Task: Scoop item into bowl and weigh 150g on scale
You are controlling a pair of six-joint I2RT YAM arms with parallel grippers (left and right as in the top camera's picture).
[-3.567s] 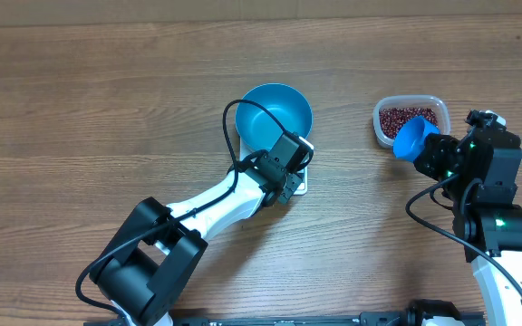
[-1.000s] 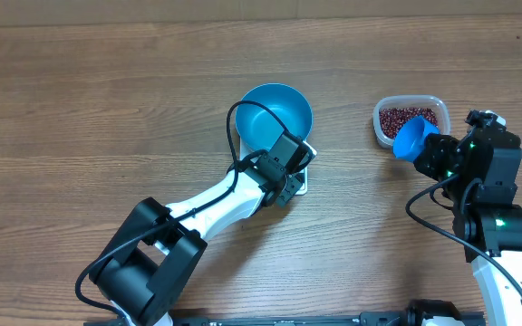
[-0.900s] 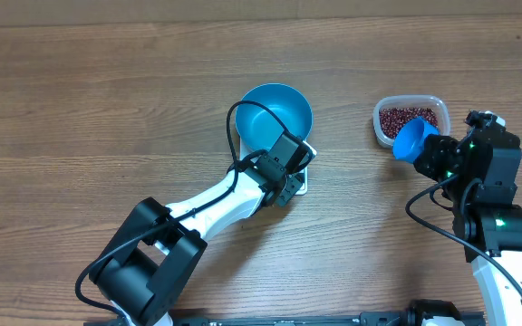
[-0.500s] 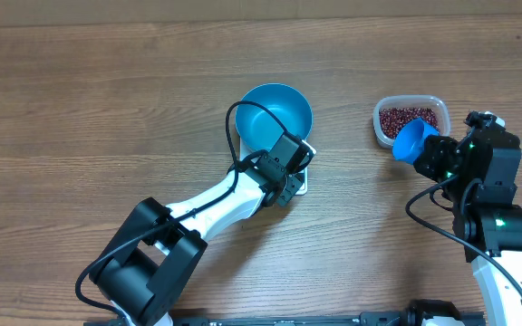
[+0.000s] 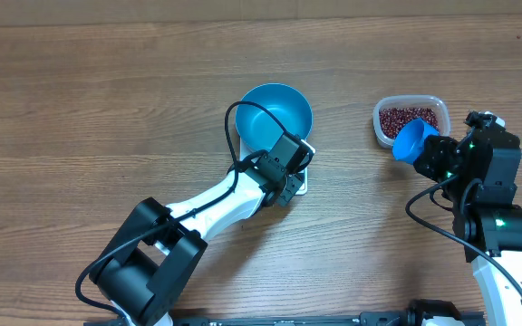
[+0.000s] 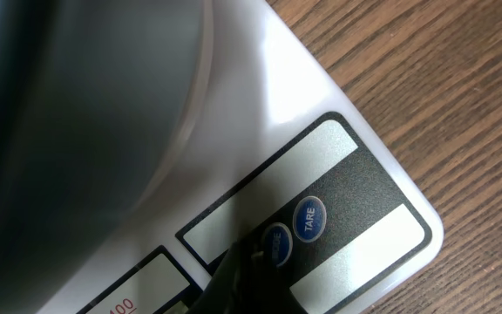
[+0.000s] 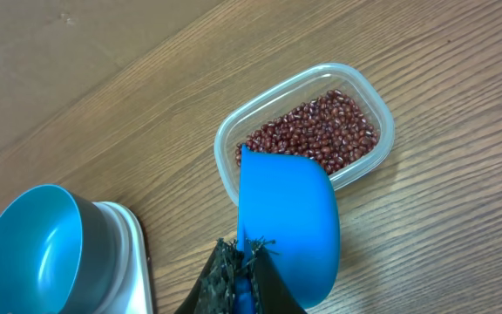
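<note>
Fingers of your left arm (image 6: 234, 281) are pressed together. Their dark tip rests on the grey panel of the small flat white square scale (image 6: 277, 113), on the round blue button (image 6: 279, 242) just beside the TARE button (image 6: 310, 218). Beyond them, the round, smooth bright-blue bowl (image 5: 277, 113) sits on the scale. On your right side, the right fingers (image 7: 223, 281) are clamped on the handle of a small blue plastic scoop (image 7: 288, 218), which is held over the near rim of a clear rounded-rectangular plastic tub (image 7: 227, 166). The small dark red-brown beans (image 7: 314, 131) lie in that tub, on the wooden counter (image 7: 460, 218).
</note>
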